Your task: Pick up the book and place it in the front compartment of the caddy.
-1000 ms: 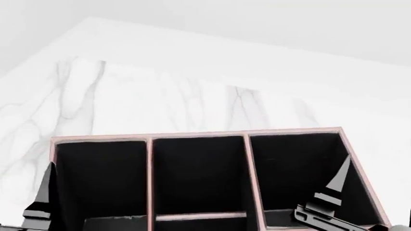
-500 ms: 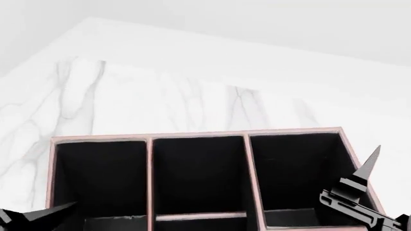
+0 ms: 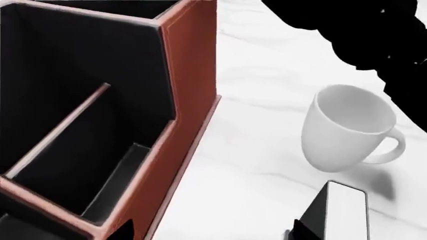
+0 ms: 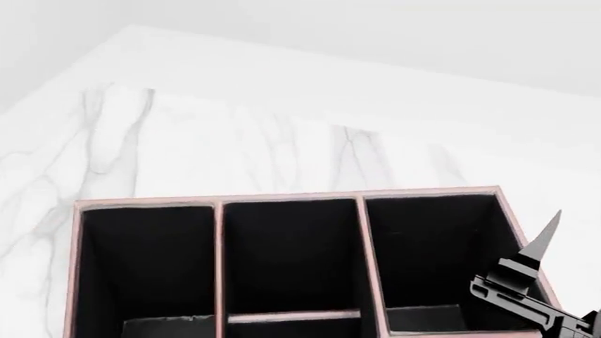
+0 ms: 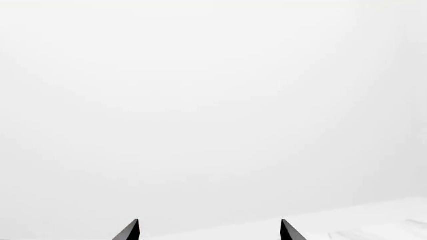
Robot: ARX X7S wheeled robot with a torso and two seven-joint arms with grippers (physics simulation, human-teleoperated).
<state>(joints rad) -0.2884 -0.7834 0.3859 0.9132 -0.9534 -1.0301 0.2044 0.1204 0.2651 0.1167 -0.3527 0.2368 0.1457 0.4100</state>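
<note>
The reddish-brown caddy (image 4: 218, 205) fills the lower head view, with three black-lined cells in a row. Its middle cell, the back compartment (image 4: 291, 257), ends at a pale cross divider (image 4: 295, 317). In the left wrist view the caddy's outer wall (image 3: 193, 75) is beside the open, empty left gripper (image 3: 212, 232). The book (image 3: 347, 212) stands on the marble close to one fingertip (image 3: 297, 231). The left gripper is out of the head view. The right gripper (image 5: 208, 232) is open and empty, and faces blank white. One of its fingers (image 4: 540, 243) points up by the caddy's right wall.
A white mug (image 3: 347, 130) stands on the marble table (image 3: 267, 150) just beyond the book, handle turned away from the caddy. A black arm part (image 3: 360, 35) hangs over the mug. White marble table (image 4: 235, 127) stretches behind the caddy to its far edge.
The left gripper's finger dropped out of the head view's lower left corner. The right gripper moved right, from over the right cell to the caddy's right wall, then stayed.
</note>
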